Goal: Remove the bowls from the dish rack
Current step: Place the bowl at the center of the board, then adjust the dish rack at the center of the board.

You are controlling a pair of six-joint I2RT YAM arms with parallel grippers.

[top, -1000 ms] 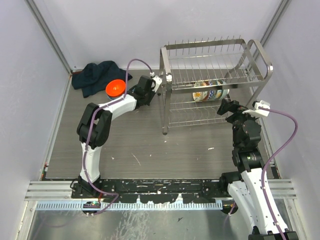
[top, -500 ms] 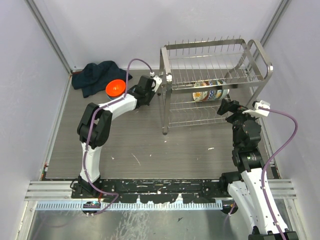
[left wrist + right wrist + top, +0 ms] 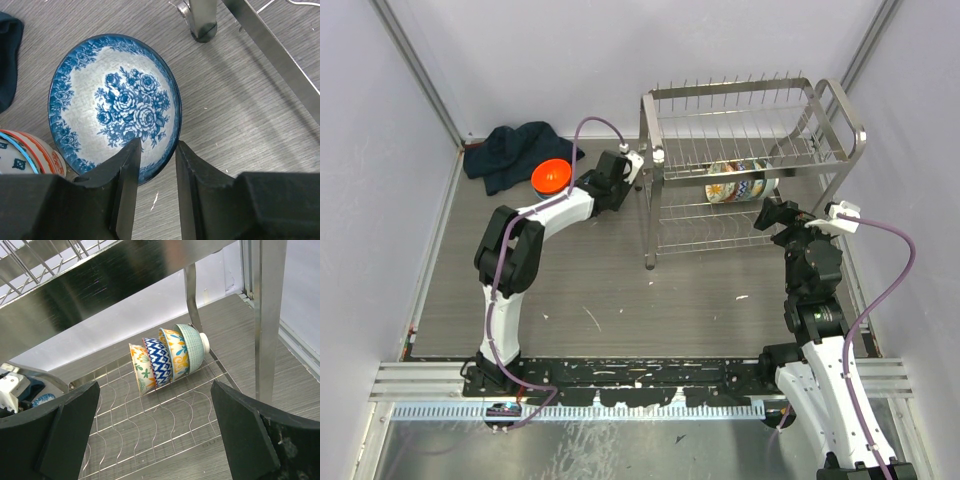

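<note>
A blue-and-white floral bowl (image 3: 120,100) sits upright on the table beside the dish rack's foot (image 3: 202,20). My left gripper (image 3: 156,150) straddles its near rim, one finger over the inside and one outside, with gaps showing, so it is open. In the top view that gripper (image 3: 620,178) is next to an orange bowl (image 3: 551,176). The dish rack (image 3: 750,95) holds a stack of several patterned bowls (image 3: 167,360) lying on its side on the lower wire shelf (image 3: 150,410). My right gripper (image 3: 155,440) is wide open in front of that shelf, short of the stack.
A dark cloth (image 3: 510,150) lies crumpled at the back left, near the orange bowl. A white bowl with orange and blue stripes (image 3: 25,152) touches the floral bowl's left side. One of the rack's upright posts (image 3: 267,315) stands just to the right of my right gripper.
My left gripper's jaws have parted and let go of the floral bowl's rim. Neither arm has visibly shifted, and the right gripper stays wide open.
</note>
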